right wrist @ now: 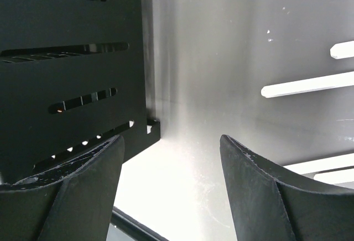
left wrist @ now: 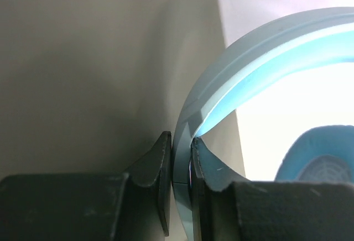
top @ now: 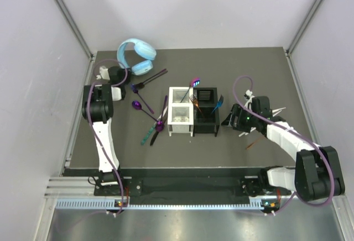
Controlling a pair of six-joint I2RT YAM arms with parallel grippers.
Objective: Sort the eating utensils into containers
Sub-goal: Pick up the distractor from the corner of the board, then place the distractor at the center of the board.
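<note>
Left gripper (left wrist: 181,180): I am watching its two dark jaws pinching the band of the light-blue plastic headphones (left wrist: 260,58), low centre of the left wrist view.
Right gripper (right wrist: 171,186): its jaws are standing spread with nothing between them, hanging just beside the slotted wall of the black rectangular two-compartment caddy (right wrist: 72,75).
Eating utensils: iridescent purple-blue metal spoons (top: 138,106) and a green-handled knife (top: 148,136) are lying on the dark table (top: 249,69), left of the white slotted two-compartment caddy (top: 180,111). An iridescent handle (top: 194,82) is sticking up between the caddies. Pale white thin sticks (right wrist: 304,84) are lying to the right of the black one.
Step in hand: I am judging that the left arm is shifting the headphones aside, not sorting; neither gripper is carrying a utensil.
Next move: I am expecting to let the headphones go away from the cutlery, then drop low onto a spoon. The right gripper needs a flat, low close on a stick.
Hard to make out: I am failing to tell which compartment holds what. Glare is washing out the left wrist view's right side, and the sticks are running off the frame edge.
</note>
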